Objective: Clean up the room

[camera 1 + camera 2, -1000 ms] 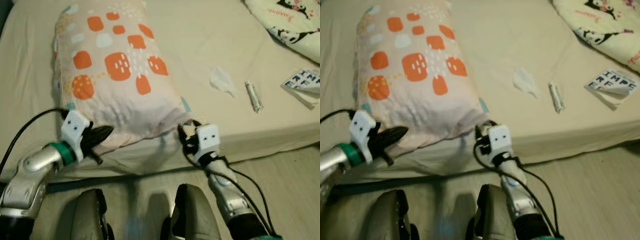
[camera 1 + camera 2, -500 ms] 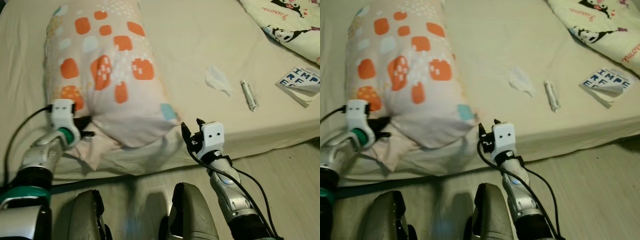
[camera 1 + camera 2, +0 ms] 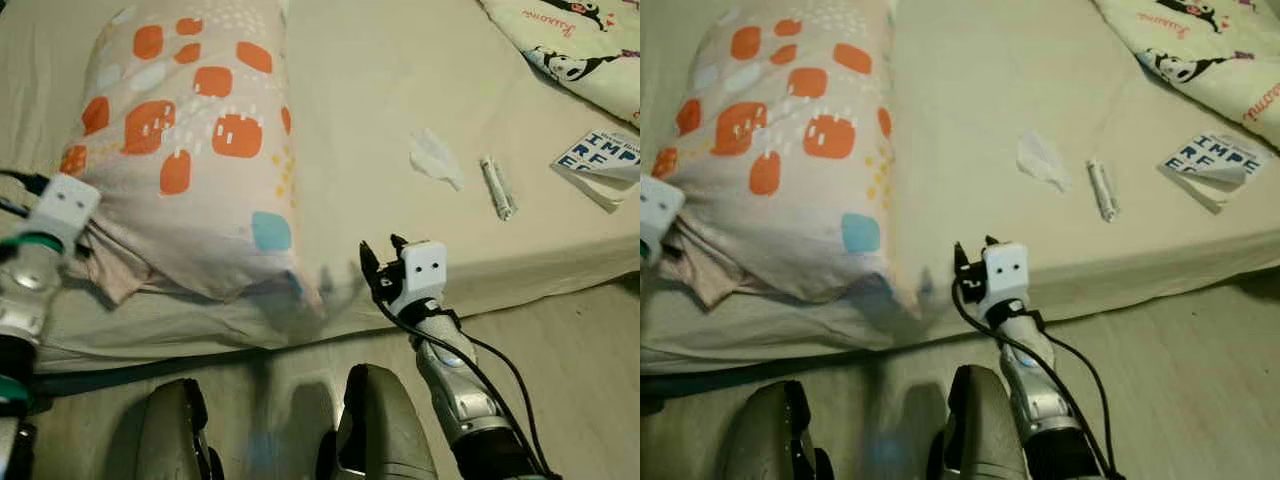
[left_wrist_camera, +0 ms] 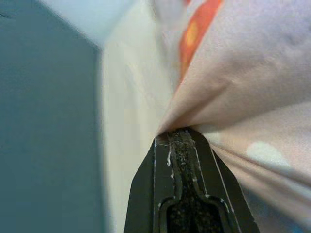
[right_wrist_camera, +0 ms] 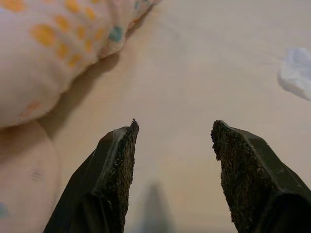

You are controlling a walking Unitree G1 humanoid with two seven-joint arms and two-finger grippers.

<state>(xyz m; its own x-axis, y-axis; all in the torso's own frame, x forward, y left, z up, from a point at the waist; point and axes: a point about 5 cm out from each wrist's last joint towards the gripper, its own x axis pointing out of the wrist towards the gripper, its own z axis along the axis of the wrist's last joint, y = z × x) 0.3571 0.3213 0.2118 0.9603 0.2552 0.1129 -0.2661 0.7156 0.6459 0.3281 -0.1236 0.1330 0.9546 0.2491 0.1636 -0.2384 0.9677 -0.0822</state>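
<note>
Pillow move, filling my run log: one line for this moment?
left gripper: shut on pillow corner | right gripper: open, over bed edge

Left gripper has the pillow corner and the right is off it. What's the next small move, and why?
Probably keep the left gripper shut and draw the pillow further onto the bed, away from the edge. The left wrist view shows its fingers pinched on pillow fabric, and the near corner overhangs the mattress edge. The right gripper is open beside the bed, holding nothing.
</note>
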